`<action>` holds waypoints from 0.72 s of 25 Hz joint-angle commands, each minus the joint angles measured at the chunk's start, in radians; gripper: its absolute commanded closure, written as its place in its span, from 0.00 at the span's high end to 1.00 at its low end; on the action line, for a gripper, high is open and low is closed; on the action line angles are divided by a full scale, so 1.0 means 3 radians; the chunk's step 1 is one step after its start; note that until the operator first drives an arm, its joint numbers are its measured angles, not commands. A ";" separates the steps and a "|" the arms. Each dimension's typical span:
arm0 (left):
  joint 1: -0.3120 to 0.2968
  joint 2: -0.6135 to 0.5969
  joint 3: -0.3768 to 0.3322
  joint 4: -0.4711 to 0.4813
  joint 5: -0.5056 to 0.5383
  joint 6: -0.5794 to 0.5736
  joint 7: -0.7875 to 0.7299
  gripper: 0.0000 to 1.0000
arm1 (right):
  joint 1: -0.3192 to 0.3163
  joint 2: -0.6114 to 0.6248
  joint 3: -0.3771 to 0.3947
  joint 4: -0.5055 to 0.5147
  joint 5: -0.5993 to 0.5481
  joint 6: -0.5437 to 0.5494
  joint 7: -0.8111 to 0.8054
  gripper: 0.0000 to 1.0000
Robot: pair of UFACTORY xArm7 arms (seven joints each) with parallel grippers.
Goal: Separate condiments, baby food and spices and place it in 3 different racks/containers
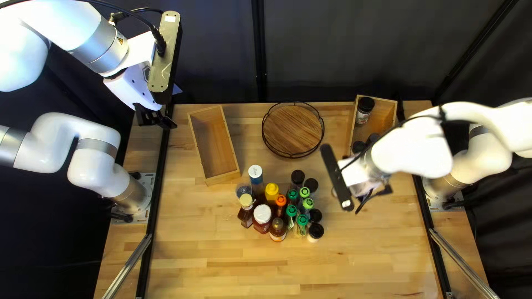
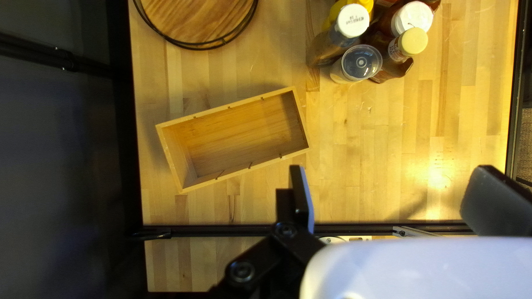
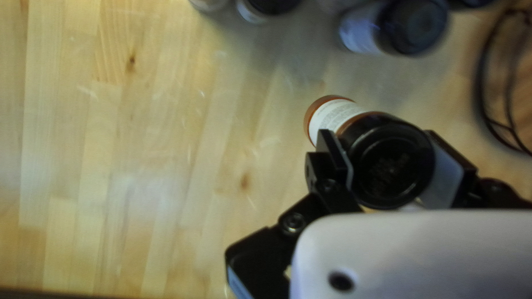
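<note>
Top left view, tabletop point(image 1: 221, 266): light wood, carrying the two wooden boxes, the wire rack and the mixed bottles.
Narrow box point(image 1: 215, 147): wooden, set slantwise at the left of this view, nothing stored in it.
Wire rack point(image 1: 292, 130): round, wooden base, black wire rim; near the far edge, between the boxes.
Second box point(image 1: 386, 111): wooden, at the right; a tall black-lidded jar point(image 1: 364, 107) in its far part, further dark lids nearer.
Bottle cluster, sauce side: one white-capped bottle point(image 1: 255, 174), one yellow bottle point(image 1: 271, 191), one white-lidded jar point(image 1: 262, 216), one pale-capped bottle point(image 1: 246, 206), one brown bottle point(image 1: 277, 230).
Bottle cluster, spice side: one orange-capped shaker point(image 1: 281, 201), several green-capped shakers point(image 1: 302, 220), several black-lidded jars point(image 1: 316, 231).
Left end effector point(image 1: 158, 119): raised beyond the narrow box, near the far left corner.
Right end effector point(image 1: 372, 198): to the right of the cluster, partly hidden by its own arm.
Left wrist view, left end effector point(image 2: 388, 196): released, its fingers wide apart, nothing between them; narrow box ahead.
Right wrist view, right end effector point(image 3: 393, 160): grasping an amber jar point(image 3: 332, 113) by its black lid, a finger on either side.
Amber jar, particulars: tilted, pale label; near other dark-lidded jars and the wire rack. Contact with the tabletop: none.
</note>
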 commanded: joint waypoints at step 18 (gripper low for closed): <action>0.0000 0.0000 0.0000 0.0000 0.0000 0.0000 0.0000 1.00 | -0.0798 0.0611 -0.0876 -0.0220 -0.0465 0.0229 -0.0242 0.00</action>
